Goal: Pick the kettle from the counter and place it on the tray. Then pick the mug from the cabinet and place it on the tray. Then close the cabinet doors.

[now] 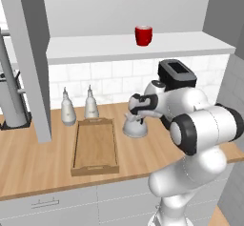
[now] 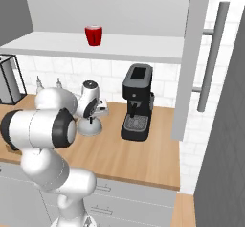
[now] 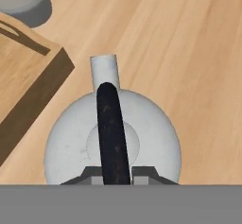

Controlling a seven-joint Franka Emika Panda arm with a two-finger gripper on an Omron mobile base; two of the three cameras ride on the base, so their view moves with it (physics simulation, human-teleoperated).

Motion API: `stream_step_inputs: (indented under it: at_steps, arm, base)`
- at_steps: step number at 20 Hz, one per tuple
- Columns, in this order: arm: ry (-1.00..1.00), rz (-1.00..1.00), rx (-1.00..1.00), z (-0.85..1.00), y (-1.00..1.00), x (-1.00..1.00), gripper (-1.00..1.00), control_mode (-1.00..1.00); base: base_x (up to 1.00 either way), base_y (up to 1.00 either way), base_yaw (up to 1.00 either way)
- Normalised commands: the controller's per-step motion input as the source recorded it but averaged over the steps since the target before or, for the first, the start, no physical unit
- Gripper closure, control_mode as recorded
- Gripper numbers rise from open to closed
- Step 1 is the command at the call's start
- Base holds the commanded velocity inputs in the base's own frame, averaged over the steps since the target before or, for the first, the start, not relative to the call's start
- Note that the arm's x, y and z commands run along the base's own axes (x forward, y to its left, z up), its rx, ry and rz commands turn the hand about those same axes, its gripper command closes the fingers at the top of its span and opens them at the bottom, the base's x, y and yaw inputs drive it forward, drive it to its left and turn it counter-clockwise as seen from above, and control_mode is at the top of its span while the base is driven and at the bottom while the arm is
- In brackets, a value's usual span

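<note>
The tool (image 3: 116, 175) is closed on the black handle of the kettle (image 3: 71, 142). The kettle sits on the tabletop (image 1: 28, 165), just beside the tray (image 1: 95, 146). The red mug (image 1: 143, 35) stands up on the cabinet shelf (image 1: 95, 46)

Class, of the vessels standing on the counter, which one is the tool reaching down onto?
The squat silver kettle with the black arched handle, right of the tray; the two white bottles stand apart behind.

no readable text, label, brand or number on anything here
</note>
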Motion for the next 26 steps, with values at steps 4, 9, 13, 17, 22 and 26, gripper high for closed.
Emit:
stream_step_inputs:
  at_steps: [4, 9, 13, 17, 22, 26]
  arm:
    - [-0.18, -0.04, 0.03, 0.18, 0.2, -0.34, 1.0, -1.0]
    - [-0.08, -0.12, 0.01, 0.51, 0.12, -0.3, 1.0, -1.0]
    - [0.0, -0.1, 0.0, 0.81, 0.0, -0.2, 1.0, -1.0]
    - [0.0, -0.08, 0.0, 0.64, 0.02, -0.09, 1.0, -1.0]
    - [-0.02, -0.09, 0.0, 0.09, 0.32, 0.0, 1.0, -1.0]
    - [-0.08, -0.13, 0.0, 0.0, 0.58, 0.0, 1.0, -1.0]
  base:
    - [0.0, 0.0, 0.0]
    - [0.0, 0.0, 0.0]
    - [0.0, 0.0, 0.0]
    - [0.0, 0.0, 0.0]
    - [0.0, 0.0, 0.0]
    - [0.0, 0.0, 0.0]
